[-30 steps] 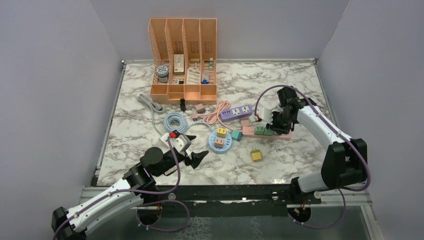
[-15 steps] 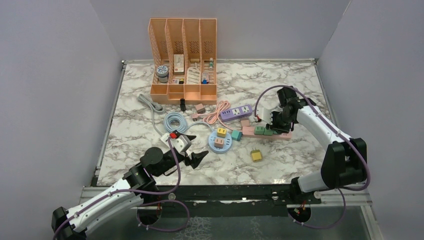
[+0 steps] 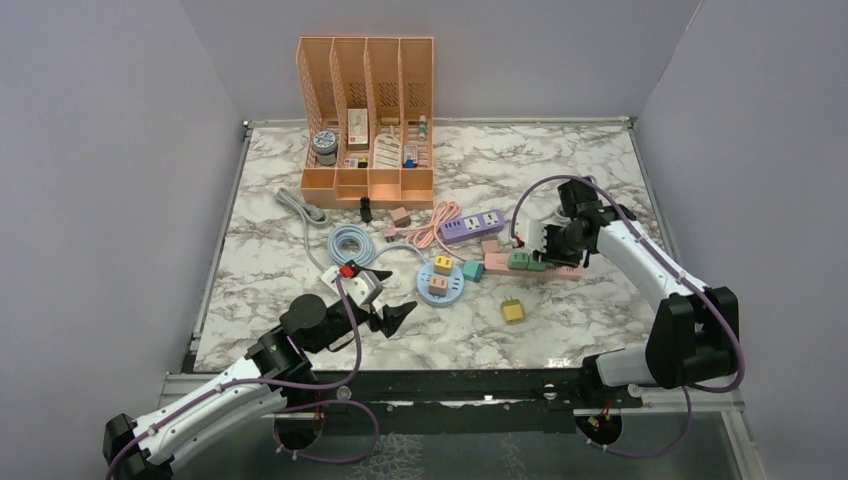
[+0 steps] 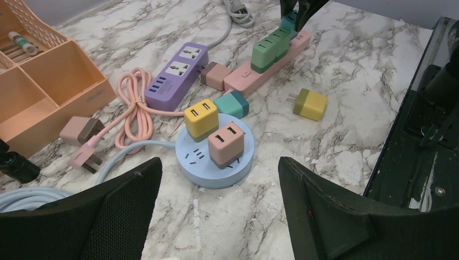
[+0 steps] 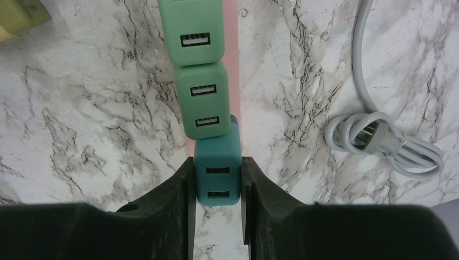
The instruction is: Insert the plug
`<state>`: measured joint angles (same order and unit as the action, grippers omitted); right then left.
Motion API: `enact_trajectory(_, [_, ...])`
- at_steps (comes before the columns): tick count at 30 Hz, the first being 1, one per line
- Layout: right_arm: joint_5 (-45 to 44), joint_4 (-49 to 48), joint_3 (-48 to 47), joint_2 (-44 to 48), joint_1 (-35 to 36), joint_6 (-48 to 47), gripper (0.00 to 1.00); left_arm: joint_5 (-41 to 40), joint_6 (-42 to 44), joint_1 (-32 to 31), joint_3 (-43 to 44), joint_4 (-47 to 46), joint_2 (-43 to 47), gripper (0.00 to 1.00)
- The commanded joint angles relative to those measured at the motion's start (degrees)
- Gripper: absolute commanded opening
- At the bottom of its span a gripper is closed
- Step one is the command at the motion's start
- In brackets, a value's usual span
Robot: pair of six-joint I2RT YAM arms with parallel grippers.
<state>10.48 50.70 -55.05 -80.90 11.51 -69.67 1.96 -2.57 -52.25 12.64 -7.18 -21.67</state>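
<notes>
1. Teal plug (image 5: 217, 187) sits far to the right of my overhead view, at the end of the pink power strip (image 4: 243, 80). I read everything else from the left.
2. My left gripper (image 4: 219, 179) hangs over the marble table (image 3: 290, 290) near the front edge. Its jaws are spread wide with nothing between them.
3. At the back, the orange desk organiser (image 3: 365, 100) stands against the wall, with small items in its compartments.
4. Ahead of the left gripper lies the round blue power strip (image 4: 200, 168). A yellow adapter (image 4: 201, 119) and a pink adapter (image 4: 226, 143) stand on top of it. A second teal adapter (image 4: 233, 104) lies just beside its rim.
5. Behind those I see the purple power strip (image 4: 178, 76), with a pink cord (image 4: 135, 103) coiled next to it.
6. A loose yellow-green adapter (image 4: 310, 104) lies on its side on the marble, apart from all the strips.
7. The pink power strip carries two green adapters (image 5: 203, 100) in a row. The teal plug is next in line, touching the nearer green one.
8. My right gripper (image 5: 216, 165) is clenched on the teal plug, one finger on each side. I cannot tell whether its prongs are fully seated.
9. A grey cable coil (image 5: 373, 135) lies on the marble beside the strip.
</notes>
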Motion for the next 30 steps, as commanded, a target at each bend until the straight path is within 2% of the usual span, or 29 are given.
enact_trajectory(1, [10.3,5.5,5.4,-2.5,0.6,4.1,0.01,0.9,0.8,0.1,1.2,-0.5,0.7,0.81])
enact_trajectory(7, [10.9,6.3,7.7,0.2,0.6,4.3,0.01,1.5,1.0,0.0,1.2,-0.9,0.1,0.81])
enact_trajectory(17, [13.0,4.8,5.6,1.3,0.7,5.6,0.01,2.2,1.0,0.0,1.2,-0.9,-0.3,0.81])
enact_trajectory(30, [8.0,-1.0,6.8,-7.0,0.3,2.2,0.01,1.8,0.8,0.0,1.3,-0.2,1.0,0.81])
